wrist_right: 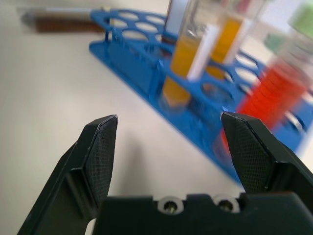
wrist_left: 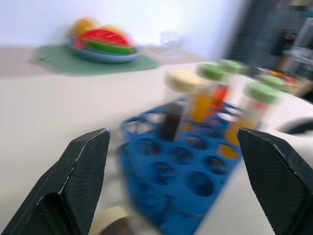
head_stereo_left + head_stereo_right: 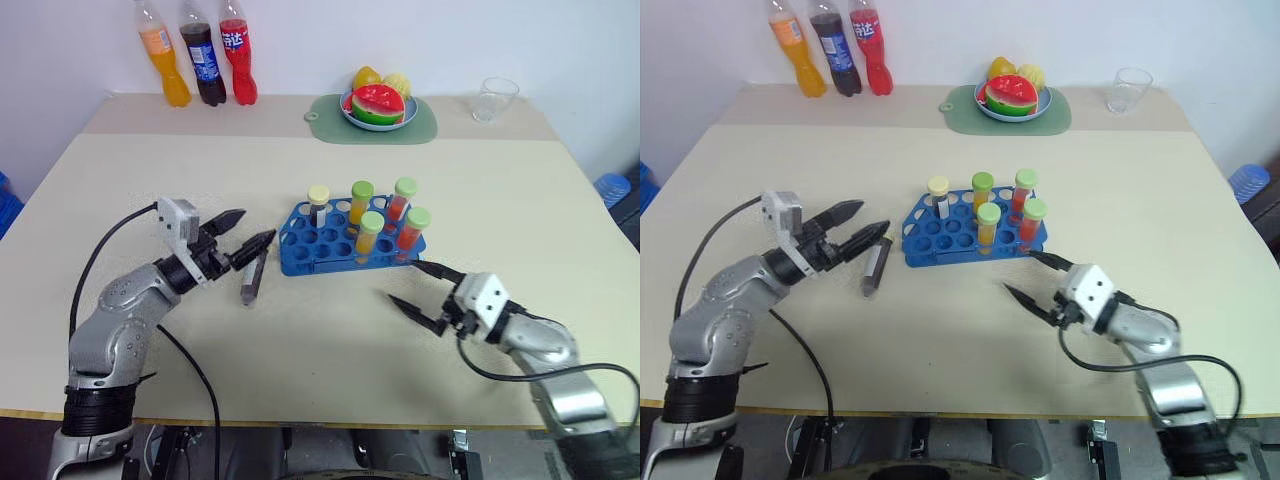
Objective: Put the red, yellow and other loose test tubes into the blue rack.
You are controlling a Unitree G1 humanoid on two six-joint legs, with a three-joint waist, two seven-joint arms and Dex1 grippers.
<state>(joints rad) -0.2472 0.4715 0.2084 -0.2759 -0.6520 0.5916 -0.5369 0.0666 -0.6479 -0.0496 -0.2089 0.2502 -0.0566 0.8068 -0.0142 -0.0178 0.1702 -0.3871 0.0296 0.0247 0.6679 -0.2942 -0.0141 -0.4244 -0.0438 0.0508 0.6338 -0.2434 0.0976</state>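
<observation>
You see the blue rack (image 3: 345, 243), a glossy plastic grid of round holes, in the middle of the matte cream table (image 3: 520, 200). Five clear capped tubes stand in it: two yellow, two red-orange, one dark with cream cap. One loose test tube (image 3: 252, 280) with dark brown liquid lies flat on the table at nine o'clock from the rack. Your left gripper (image 3: 238, 236) hovers above it, its textured black fingers spread, holding nothing. At five o'clock your right gripper (image 3: 425, 287) stands partly open, empty.
</observation>
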